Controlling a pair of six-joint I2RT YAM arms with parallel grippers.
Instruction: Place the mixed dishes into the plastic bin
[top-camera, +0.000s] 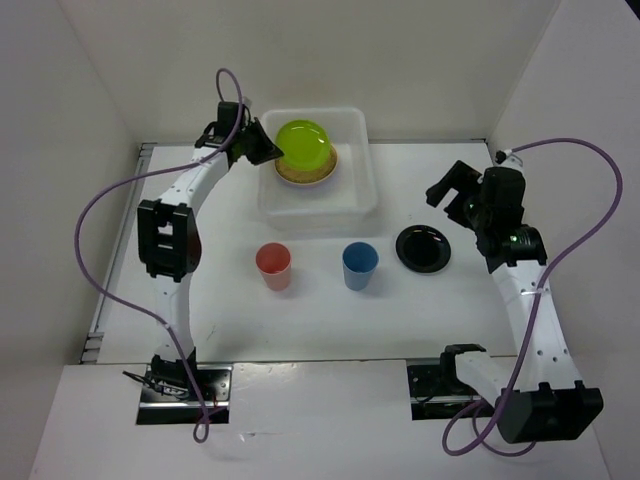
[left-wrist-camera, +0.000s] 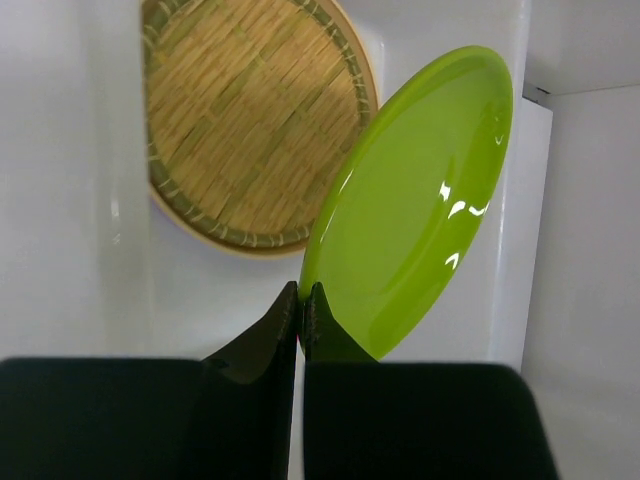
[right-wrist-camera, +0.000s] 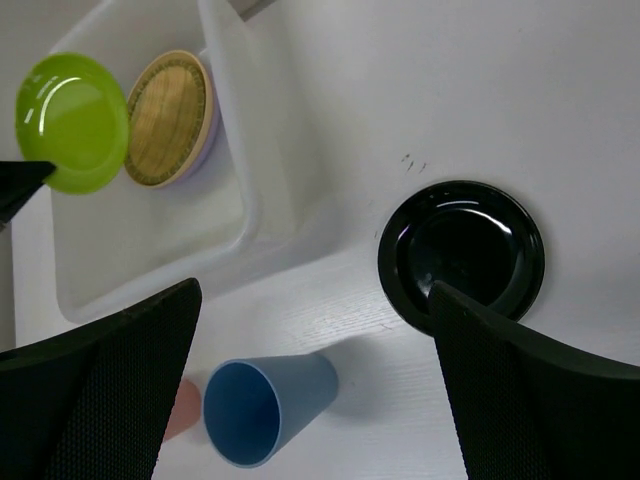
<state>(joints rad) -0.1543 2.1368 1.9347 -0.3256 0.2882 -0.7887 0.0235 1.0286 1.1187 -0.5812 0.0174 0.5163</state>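
My left gripper (left-wrist-camera: 302, 290) is shut on the rim of the lime green plate (left-wrist-camera: 420, 190), which hangs tilted over the plastic bin (top-camera: 370, 190). Under it in the bin lies the wicker plate (left-wrist-camera: 250, 120), with a lilac edge (right-wrist-camera: 200, 150) showing beneath. On the table in front of the bin stand the coral-red cup (top-camera: 273, 266) and the blue cup (top-camera: 360, 265). The glossy black plate (top-camera: 422, 248) lies to their right. My right gripper (right-wrist-camera: 312, 290) hovers open above the black plate (right-wrist-camera: 462, 250), holding nothing.
White walls enclose the table at the back and on both sides. The bin sits at the back centre against the rear wall. Purple cables loop off both arms.
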